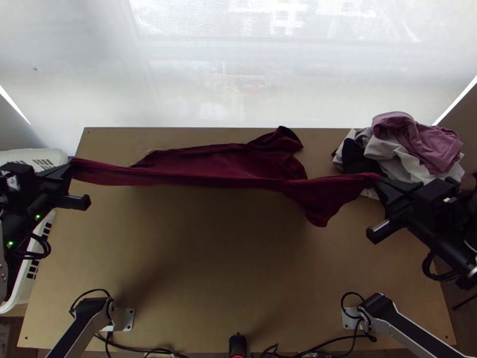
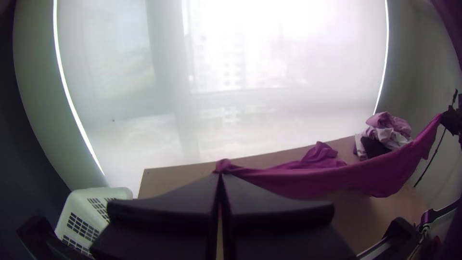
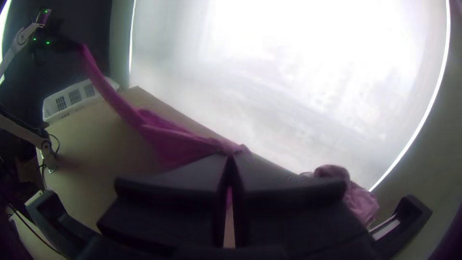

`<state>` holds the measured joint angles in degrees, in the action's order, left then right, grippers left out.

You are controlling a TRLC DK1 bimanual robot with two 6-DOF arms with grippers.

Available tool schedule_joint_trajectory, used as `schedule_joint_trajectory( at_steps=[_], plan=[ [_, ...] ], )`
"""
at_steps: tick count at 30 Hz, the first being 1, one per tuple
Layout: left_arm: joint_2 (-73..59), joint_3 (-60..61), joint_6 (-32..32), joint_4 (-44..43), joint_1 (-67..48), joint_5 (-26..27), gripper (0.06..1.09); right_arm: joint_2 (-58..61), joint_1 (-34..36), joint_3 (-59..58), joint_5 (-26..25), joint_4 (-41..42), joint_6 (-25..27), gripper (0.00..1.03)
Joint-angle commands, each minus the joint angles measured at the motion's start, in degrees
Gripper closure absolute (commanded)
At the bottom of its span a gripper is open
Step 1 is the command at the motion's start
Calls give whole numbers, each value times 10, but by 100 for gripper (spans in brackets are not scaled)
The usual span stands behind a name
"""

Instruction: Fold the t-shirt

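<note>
Near far table edge, outstretched t-shirt

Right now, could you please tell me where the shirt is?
In the top view, the shirt is stretched across the table from left hand to right hand, its right end by the clothes pile.

White basket partly behind left arm and beyond the top view's edge
</note>
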<state>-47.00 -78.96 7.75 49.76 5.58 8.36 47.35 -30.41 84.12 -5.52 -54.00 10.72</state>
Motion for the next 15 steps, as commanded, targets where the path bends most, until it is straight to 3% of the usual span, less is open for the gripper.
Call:
schedule_joint_trajectory(
  at_steps=[1,15],
  plan=[
    [3,-103,2,13,0,0,105,-8,0,64,-42,39,48,100],
    [38,-241,31,-56,54,0,105,-85,22,84,-67,174,163,100]
  ],
)
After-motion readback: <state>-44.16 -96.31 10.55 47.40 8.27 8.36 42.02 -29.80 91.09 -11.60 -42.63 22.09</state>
